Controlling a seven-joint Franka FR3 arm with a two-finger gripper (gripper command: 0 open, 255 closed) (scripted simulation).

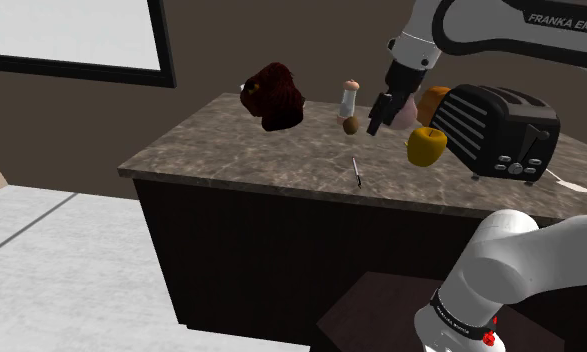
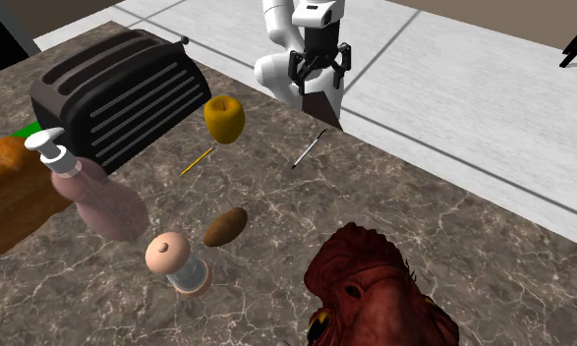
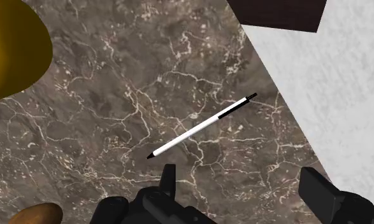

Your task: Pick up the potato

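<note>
The arm reaches in from the shoulder view's upper right, wrist bent downward, with the gripper (image 1: 377, 122) hanging over the marbled counter (image 1: 281, 165). Its fingers (image 3: 168, 181) are spread wide and hold nothing; a pen (image 3: 201, 127) lies beneath. The brown potato (image 1: 351, 125) lies just left of the gripper, upper centre.

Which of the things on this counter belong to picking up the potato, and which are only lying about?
For the job:
potato
tool, open

Only lying about:
yellow apple
black toaster
pen
pump bottle
small shaker
dark red rooster figure
orange-brown loaf
</note>
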